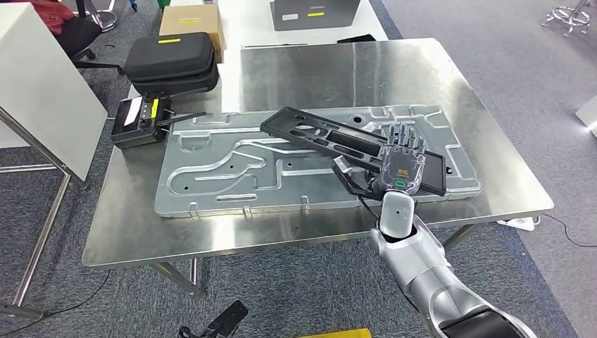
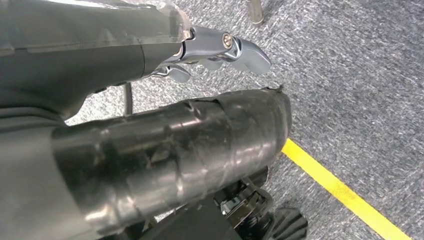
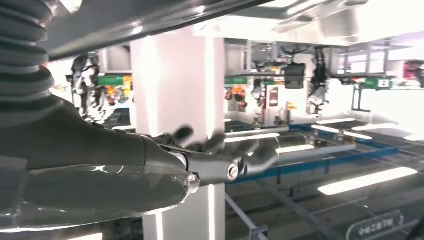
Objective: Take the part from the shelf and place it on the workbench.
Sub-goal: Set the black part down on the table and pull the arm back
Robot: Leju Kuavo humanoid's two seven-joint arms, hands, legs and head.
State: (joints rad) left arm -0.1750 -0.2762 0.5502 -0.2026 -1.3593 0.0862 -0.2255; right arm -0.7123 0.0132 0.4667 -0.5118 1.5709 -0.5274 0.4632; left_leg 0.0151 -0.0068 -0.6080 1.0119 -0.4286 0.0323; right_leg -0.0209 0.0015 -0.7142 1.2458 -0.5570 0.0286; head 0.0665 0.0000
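Note:
A long black slotted part [image 1: 331, 138] lies slantwise on a big silver stamped panel [image 1: 211, 169] on the steel workbench [image 1: 338, 67]. My right hand [image 1: 400, 163] is at the part's near right end, its fingers [image 1: 403, 138] stretched out flat over it. In the right wrist view the hand [image 3: 210, 162] has its fingers apart with nothing between them, and a dark edge [image 3: 150, 20] runs close above it. My left hand [image 2: 220, 50] hangs beside my body above grey carpet and holds nothing.
On the bench's far left stand a black controller [image 1: 139, 121] with an antenna and a black hard case [image 1: 171, 62]. A cardboard box [image 1: 190, 21] and a grey laptop [image 1: 315, 13] sit behind. A white panel on a frame [image 1: 42, 98] stands left of the bench.

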